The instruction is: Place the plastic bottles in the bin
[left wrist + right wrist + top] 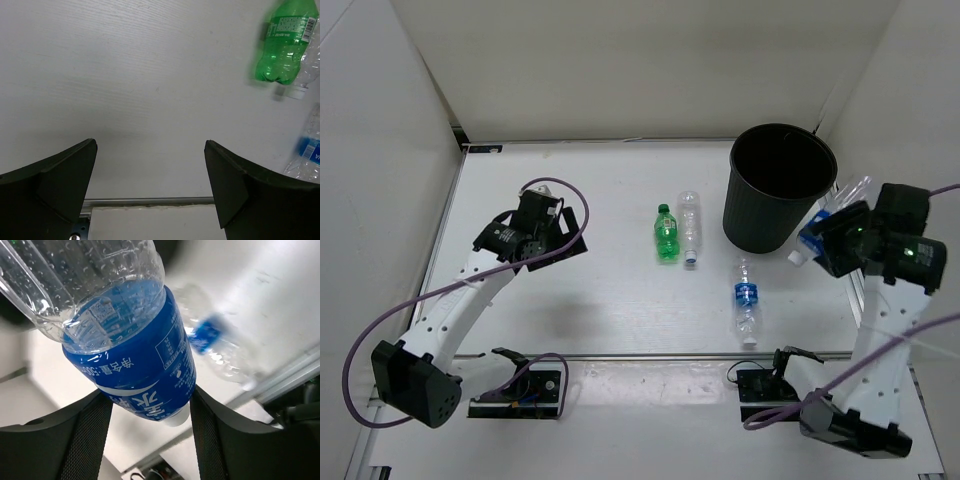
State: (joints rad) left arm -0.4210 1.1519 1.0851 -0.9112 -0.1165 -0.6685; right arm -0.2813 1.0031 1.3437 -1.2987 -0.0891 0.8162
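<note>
One blue-labelled bottle, partly hidden behind the right gripper clamping it, hung beside the bin; the left gripper hovered agape.

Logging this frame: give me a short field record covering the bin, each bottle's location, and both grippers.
bin: upright bin at the far right of the table; no bottle seen inside
held bottle: blue-label held bottle, just right of the bin
lying on table: green bottle and clear bottle side by side, left of the bin; second blue-label bottle nearer the arms
right gripper: closed on the held bottle
left gripper: open, holding nothing, over bare table
</note>
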